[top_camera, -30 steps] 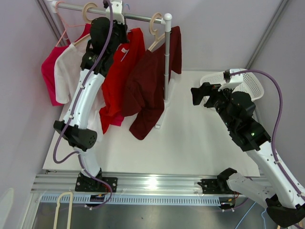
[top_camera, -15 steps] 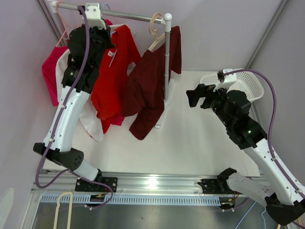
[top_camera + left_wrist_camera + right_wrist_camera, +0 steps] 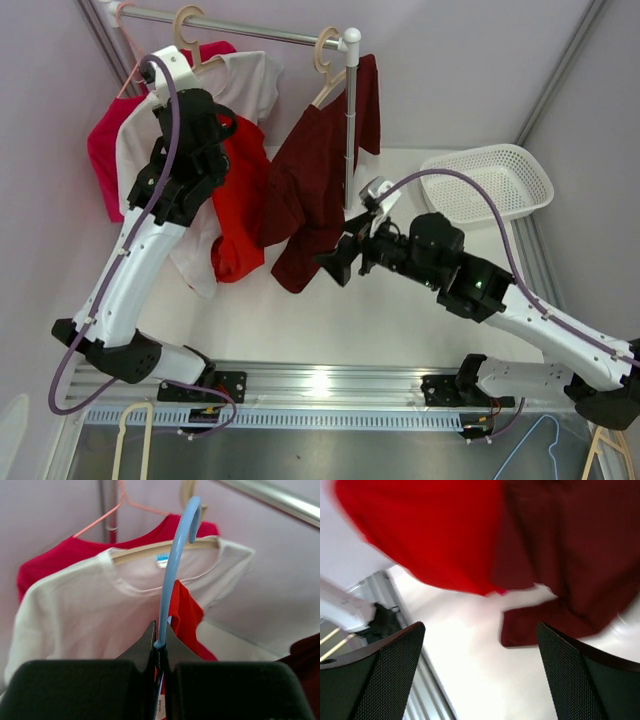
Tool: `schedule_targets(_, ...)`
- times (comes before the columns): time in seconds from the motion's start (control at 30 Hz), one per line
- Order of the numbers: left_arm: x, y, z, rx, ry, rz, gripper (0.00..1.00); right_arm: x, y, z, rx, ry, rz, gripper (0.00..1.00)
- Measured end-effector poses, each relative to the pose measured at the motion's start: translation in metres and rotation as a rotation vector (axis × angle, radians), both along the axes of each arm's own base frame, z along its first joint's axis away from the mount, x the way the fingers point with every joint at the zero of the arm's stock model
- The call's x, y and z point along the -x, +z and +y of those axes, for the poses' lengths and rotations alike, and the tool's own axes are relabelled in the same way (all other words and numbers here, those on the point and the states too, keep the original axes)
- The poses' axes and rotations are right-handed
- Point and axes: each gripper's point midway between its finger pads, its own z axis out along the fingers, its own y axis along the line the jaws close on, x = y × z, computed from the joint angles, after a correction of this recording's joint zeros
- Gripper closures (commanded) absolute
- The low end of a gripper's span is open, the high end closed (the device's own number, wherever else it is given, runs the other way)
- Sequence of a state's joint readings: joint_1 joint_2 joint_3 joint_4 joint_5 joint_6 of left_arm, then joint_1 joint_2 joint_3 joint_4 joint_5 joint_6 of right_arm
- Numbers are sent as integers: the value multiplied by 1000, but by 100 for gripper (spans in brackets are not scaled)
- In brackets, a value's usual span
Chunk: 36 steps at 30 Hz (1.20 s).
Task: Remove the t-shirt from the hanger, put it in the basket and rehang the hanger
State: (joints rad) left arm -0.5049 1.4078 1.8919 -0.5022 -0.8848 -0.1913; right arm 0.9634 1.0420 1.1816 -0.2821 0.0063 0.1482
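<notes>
The red t-shirt (image 3: 240,200) hangs on a blue hanger (image 3: 172,565) that is off the rail. My left gripper (image 3: 222,128) is shut on the hanger's neck just below the hook, as the left wrist view (image 3: 160,645) shows, with the red t-shirt (image 3: 187,615) below it. My right gripper (image 3: 335,265) is open and empty, well above the table near the shirts' hems. In the right wrist view (image 3: 479,625) its fingers (image 3: 395,670) stand wide apart, and the red t-shirt's hem (image 3: 430,535) is above and ahead of them.
A dark red shirt (image 3: 315,190) hangs on a wooden hanger by the rack's pole (image 3: 350,120). A white t-shirt (image 3: 250,80) and a crimson shirt (image 3: 105,150) hang on the rail (image 3: 250,30). A white basket (image 3: 500,180) stands at the back right. A loose hanger (image 3: 130,440) lies below the table's near edge.
My left arm has pulled the hanger with the red t-shirt off the rail, leftward and down. My right arm has swung from beside the basket to the left, beside the dark red shirt.
</notes>
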Motion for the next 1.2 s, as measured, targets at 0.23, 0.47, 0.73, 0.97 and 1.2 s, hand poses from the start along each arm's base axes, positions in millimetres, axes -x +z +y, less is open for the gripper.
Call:
schedule_targets(0.23, 29, -20, 23, -29, 179, 71, 99, 52, 6, 56, -94, 216, -104, 3)
schedule_targets(0.47, 61, -22, 46, -37, 279, 64, 99, 70, -19, 97, -108, 243, -140, 2)
schedule_targets(0.73, 67, -27, 47, -51, 317, 62, 99, 75, -41, 138, -108, 235, -165, 2)
schedule_targets(0.97, 65, -32, 45, -59, 318, 71, 99, 74, -39, 166, -119, 223, -178, 2)
schedule_targets(1.2, 64, -46, 43, -58, 315, 74, 99, 65, -35, 176, -123, 182, -205, 72)
